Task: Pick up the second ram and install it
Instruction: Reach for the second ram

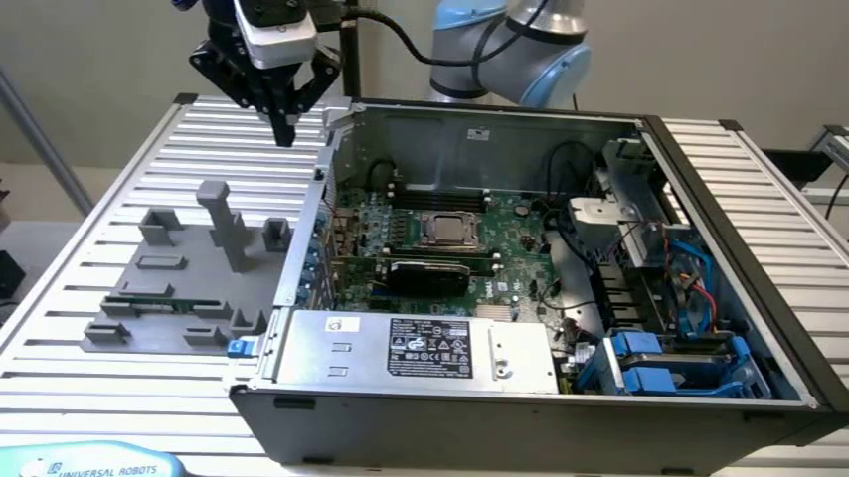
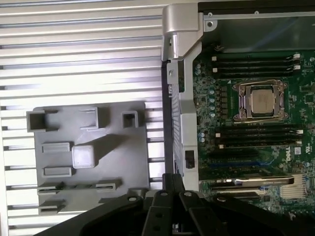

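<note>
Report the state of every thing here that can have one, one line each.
end effector: shut, holding nothing, raised over the slatted table.
second ram: resting in the gray fixture, not picked up.
computer case: on its side, open, side panel off.
CPU: seated in its socket, no cooler over it.
</note>
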`<state>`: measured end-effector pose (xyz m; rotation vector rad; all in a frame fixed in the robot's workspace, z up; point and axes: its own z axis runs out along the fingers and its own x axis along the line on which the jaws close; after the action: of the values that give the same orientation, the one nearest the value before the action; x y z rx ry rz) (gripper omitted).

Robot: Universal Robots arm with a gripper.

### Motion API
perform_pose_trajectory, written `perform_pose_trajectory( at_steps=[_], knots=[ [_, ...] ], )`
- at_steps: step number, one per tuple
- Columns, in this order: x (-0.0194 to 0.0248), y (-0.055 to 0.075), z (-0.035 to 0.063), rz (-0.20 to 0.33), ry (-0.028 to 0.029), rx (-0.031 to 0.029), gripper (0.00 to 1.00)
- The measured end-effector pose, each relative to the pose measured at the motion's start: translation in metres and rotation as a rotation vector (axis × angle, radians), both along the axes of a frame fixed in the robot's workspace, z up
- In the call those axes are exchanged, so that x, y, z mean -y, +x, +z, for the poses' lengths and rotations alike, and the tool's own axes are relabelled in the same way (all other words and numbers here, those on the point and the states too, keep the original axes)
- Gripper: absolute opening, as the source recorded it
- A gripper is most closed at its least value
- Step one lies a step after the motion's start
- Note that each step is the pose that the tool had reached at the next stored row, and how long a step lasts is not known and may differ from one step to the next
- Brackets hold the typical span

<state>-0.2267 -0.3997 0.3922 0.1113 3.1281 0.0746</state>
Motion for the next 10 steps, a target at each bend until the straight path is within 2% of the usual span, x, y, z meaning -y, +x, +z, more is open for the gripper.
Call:
perform_pose_trajectory(
  at_steps=[10],
  knots=[
    [0.0019,-0.045,-0.0032,0.0,0.0,0.0,0.11]
  ],
)
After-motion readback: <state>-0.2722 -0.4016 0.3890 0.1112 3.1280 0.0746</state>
